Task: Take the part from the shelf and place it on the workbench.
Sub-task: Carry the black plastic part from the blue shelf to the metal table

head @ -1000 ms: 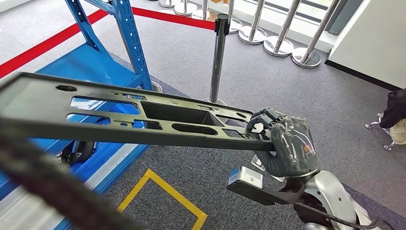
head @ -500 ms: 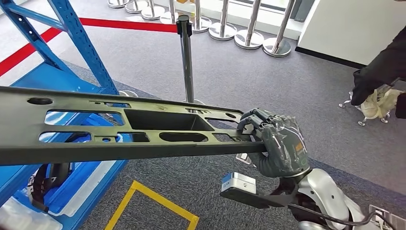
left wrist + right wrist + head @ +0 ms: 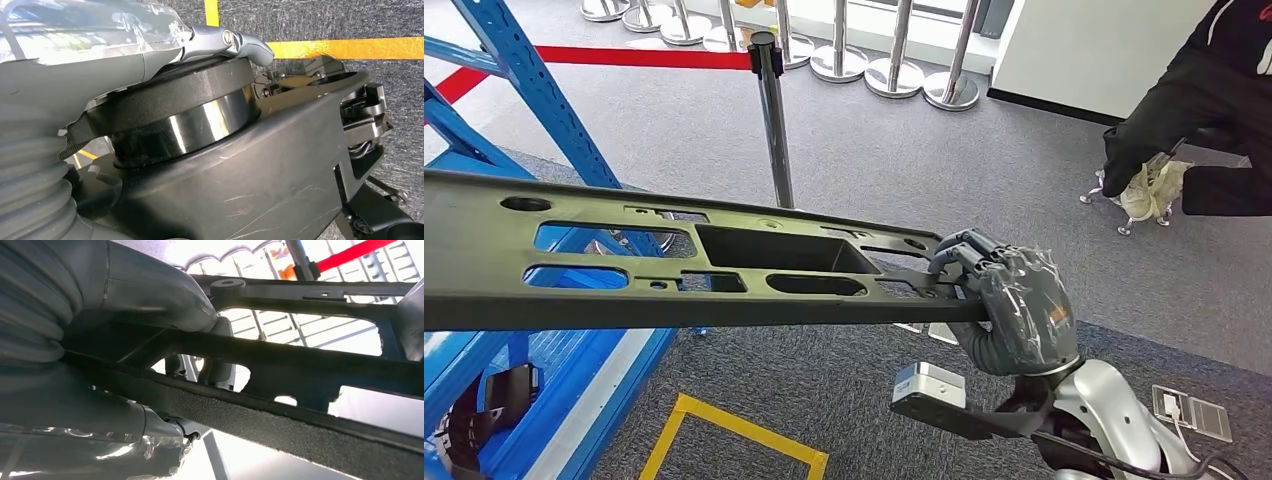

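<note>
Now swung further off the blue shelf [image 3: 534,90] at 10 o'clock — camera turning, not cargo slipping. Right hand [image 3: 1014,310] gripping the part [image 3: 674,265] at its 3 o'clock end, carried level; left hand [image 3: 75,60] open. No counter reached yet.

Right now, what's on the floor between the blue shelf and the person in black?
In the head view, a silver stanchion post with a red belt stands on grey carpet between the blue shelf and the person.
</note>
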You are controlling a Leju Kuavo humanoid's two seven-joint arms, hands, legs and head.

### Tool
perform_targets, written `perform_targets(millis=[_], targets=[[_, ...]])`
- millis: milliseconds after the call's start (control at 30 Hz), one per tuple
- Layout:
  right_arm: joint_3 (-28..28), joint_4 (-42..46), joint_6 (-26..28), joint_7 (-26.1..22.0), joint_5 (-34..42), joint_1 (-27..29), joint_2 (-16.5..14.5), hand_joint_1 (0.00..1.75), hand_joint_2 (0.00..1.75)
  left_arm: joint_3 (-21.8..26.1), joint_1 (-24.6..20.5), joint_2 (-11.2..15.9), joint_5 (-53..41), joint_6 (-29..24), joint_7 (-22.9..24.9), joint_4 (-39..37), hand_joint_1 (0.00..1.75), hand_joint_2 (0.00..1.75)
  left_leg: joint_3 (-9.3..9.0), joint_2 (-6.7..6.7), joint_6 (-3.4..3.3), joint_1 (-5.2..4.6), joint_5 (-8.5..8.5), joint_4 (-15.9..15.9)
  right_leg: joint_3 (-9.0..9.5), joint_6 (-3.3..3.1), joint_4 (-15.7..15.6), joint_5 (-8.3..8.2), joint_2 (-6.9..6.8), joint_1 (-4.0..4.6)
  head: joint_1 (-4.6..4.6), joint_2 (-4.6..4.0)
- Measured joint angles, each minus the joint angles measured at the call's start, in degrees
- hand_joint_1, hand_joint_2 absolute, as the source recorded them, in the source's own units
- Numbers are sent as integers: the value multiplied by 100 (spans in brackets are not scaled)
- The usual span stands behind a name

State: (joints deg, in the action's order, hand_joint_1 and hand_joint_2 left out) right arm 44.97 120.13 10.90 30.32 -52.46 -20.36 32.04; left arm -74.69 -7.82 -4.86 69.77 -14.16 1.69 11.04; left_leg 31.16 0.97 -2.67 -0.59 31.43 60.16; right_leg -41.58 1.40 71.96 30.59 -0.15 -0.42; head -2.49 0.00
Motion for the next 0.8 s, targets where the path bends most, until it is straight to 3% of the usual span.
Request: perform_targets(millis=[67, 133, 167, 233, 300, 400, 433, 467, 533, 600, 667, 733, 800], targets=[[-5, 0, 4, 2, -4, 1, -1, 175, 175, 0, 8, 1, 3, 0, 8, 0, 0, 175, -47, 65, 15, -10, 39, -15, 336, -70, -710, -305, -212, 68, -17, 0], [-9, 0, 8, 3, -11, -2, -1, 175, 175, 0, 14, 6, 9, 0, 15, -1, 0, 175, -62, 118, 46, -39, 57, -39, 490, -141, -1093, -363, -384, 145, -34, 0], [-9, 0, 8, 6, -14, -1, -2, 175, 175, 0, 14, 8, 16, 0, 18, -2, 0, 175, -67, 152, 61, -54, 60, -56, 492, -162, -1128, -351, -381, 166, -34, 0], [-11, 1, 8, 10, -16, 2, -2, 175, 175, -1, 15, 13, 28, 0, 22, -2, 0, 175, -106, 201, 104, -73, 94, -71, 517, -188, -1198, -361, -287, 137, -25, 0], [-12, 2, 7, 10, -17, -5, -2, 175, 175, -5, 11, 16, 24, 0, 21, -1, 0, 175, -47, 75, 157, -79, 247, 153, 581, -232, -1268, -375, -190, 89, 21, 0], [-7, 1, 5, 12, -15, -7, -4, 175, 175, -17, -12, 16, 8, 0, -3, 1, 0, 175, 450, -112, 219, -95, 681, 1181, 638, -306, -1288, -361, -39, 75, 112, 0], [-4, 0, 5, 13, -14, -3, -5, 175, 175, -20, -21, 16, 8, 0, -12, 1, 0, 175, 588, -123, 231, -103, 735, 1449, 652, -313, -1284, -352, 29, 77, 126, 0], [-2, 0, 4, 13, -11, 0, -8, 175, 175, -20, -29, 16, 9, 0, -22, 2, 0, 175, 634, -129, 238, -106, 674, 1518, 668, -314, -1277, -343, 106, 76, 139, 0], [1, 0, 3, 14, -5, 1, -10, 175, 175, -21, -35, 16, 8, 0, -22, 2, 0, 175, 458, -178, 253, -82, 268, 1059, 701, -290, -1241, -314, 270, 63, 167, 0], [1, 0, 3, 17, -2, -1, -10, 175, 175, -23, -28, 15, 4, 0, -20, 2, 0, 175, 216, -375, 266, -25, -46, 402, 684, -243, -1160, -272, 413, 60, 198, 0], [-2, 0, 3, 19, -3, 3, -11, 175, 175, -27, -25, 12, -1, 0, -19, 2, 0, 175, 139, -505, 218, -7, -70, 132, 614, -188, -1104, -268, 528, 61, 198, 0], [-6, 0, 3, 19, -3, 19, -13, 175, 175, -29, -35, 4, -2, 0, -19, 3, 0, 175, 133, -430, 135, -15, -73, 79, 562, -137, -1090, -281, 599, 51, 184, 0], [-8, 0, 3, 20, -2, 27, -13, 175, 175, -30, -38, -6, 0, 0, -11, 3, 0, 175, 108, -326, 70, -1, -95, 32, 479, -83, -903, -163, 429, 59, 146, 0]])
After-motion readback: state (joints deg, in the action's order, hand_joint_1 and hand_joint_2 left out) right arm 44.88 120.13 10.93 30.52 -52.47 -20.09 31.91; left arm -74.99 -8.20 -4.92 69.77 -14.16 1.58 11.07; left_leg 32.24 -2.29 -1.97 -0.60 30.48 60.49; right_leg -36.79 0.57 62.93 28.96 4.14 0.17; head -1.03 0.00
